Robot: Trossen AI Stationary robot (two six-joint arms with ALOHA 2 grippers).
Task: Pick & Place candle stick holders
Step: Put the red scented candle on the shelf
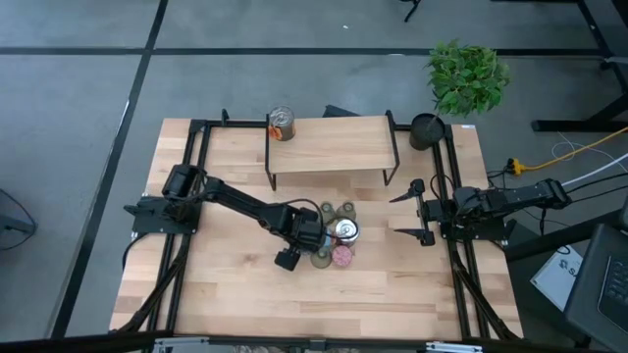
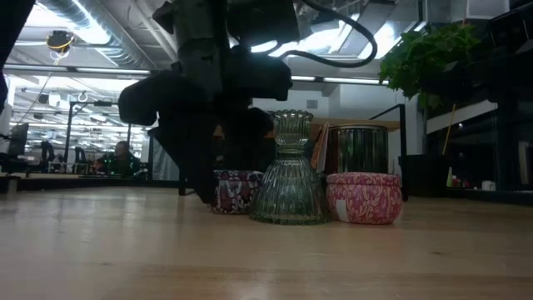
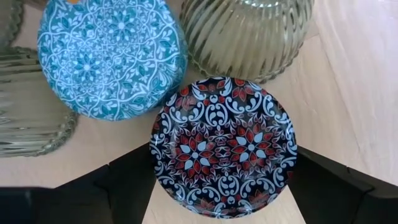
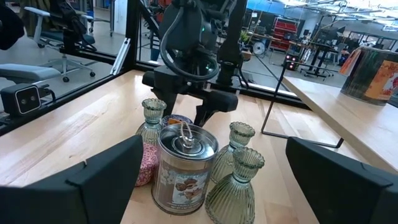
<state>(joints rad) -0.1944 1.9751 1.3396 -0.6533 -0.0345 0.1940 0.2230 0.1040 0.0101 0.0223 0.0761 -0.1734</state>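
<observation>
A wooden table (image 1: 245,284) was seen from above, with a low raised wooden shelf (image 1: 331,145) on black legs along its far edge. The left arm reached in from the left side to a tight cluster of candle stick holders (image 1: 335,235) near the middle of the table. The left gripper (image 3: 217,205) hung over the near-left part of that cluster, its two dark fingers (image 3: 124,183) spread wide. Between them, clamped, sat a round holder with a dark navy, red and white patterned top (image 3: 224,146); in the wrist view no gap showed on either side between the lid's rim and the fingers. Just beside that holder stood a round holder with a blue and white patterned top (image 3: 111,56), touching or nearly touching it, and ribbed olive-green glass vase shapes (image 3: 245,34) crowded close around both.

At table height, a green ribbed vase-shaped holder (image 2: 289,179) stood upright at the front of the cluster, with a pink speckled round holder (image 2: 364,198) just to its right and the dark patterned one (image 2: 236,191) to its left, under the black bulk of the left arm. A silvery can-like holder (image 4: 185,168) stood in the cluster among the vases. A second silvery can (image 1: 282,124) stood alone on the shelf's left end.

The right gripper (image 1: 416,211) waited well apart at the table's right edge, fingers wide open and empty. A potted green plant (image 1: 466,76) stood at the far right corner.
</observation>
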